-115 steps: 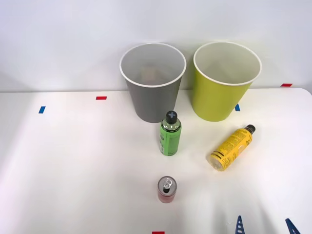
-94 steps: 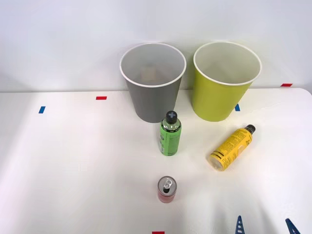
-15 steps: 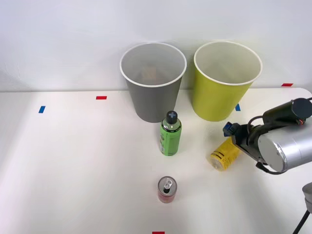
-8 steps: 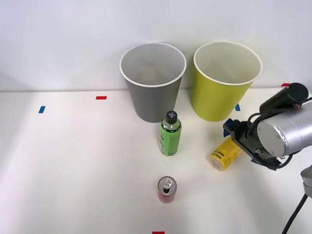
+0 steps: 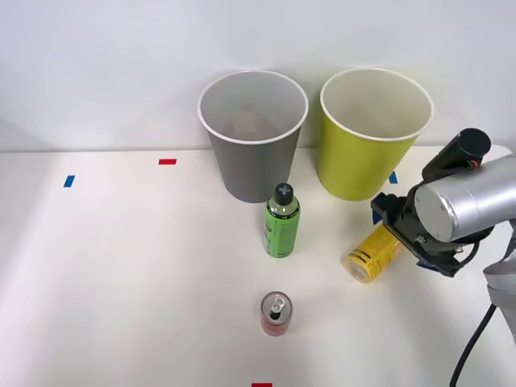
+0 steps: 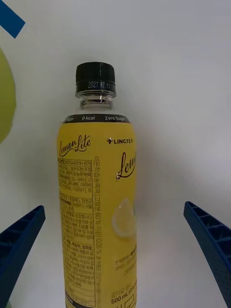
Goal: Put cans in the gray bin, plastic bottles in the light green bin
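Lemon tea bottle (image 6: 98, 202): lying on counter (image 5: 121, 266) between my spread hand (image 6: 115, 269), clear gaps both sides; lime bin (image 5: 355, 165) just beyond.

My arm (image 5: 463, 205) looks like shiny silver metal. My fingers (image 6: 211, 240) are blue ribbed plastic, matt. The yellow bottle (image 6: 98, 211) is smooth, glossy plastic w/ a black ridged cap. The red can (image 5: 275, 313) has a shiny metal top. Both bins (image 5: 251, 173) look matt; table (image 5: 121, 274) smooth, white.
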You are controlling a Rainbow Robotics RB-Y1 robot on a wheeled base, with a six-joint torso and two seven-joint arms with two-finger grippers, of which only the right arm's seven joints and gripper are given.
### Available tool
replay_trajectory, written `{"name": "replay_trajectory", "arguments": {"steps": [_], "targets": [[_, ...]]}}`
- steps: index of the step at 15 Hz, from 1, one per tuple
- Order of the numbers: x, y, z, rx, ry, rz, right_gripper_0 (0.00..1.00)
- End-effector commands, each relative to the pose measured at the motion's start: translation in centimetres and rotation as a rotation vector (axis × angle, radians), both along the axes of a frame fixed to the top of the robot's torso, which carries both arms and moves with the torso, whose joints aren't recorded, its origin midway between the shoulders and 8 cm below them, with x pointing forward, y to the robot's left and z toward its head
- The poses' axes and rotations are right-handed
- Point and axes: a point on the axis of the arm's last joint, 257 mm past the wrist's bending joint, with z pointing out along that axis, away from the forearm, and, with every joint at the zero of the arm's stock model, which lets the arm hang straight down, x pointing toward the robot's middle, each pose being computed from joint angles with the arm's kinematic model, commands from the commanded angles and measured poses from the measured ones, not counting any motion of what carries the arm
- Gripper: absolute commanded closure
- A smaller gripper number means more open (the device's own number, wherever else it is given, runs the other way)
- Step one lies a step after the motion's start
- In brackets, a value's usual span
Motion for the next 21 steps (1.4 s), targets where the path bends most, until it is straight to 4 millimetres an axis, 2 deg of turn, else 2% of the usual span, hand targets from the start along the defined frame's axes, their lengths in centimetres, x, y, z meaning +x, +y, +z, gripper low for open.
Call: {"name": "replay_trajectory", "arguments": {"steps": [1,16,21], "targets": [[0.8,0.3,-0.6,-0.004,0.019,-0.019,0.00],[4.2,-0.1,-3.1,-0.045,0.046,-0.079,0.00],[4.0,-0.5,-4.1,-0.068,0.074,-0.099,0.00]]}}
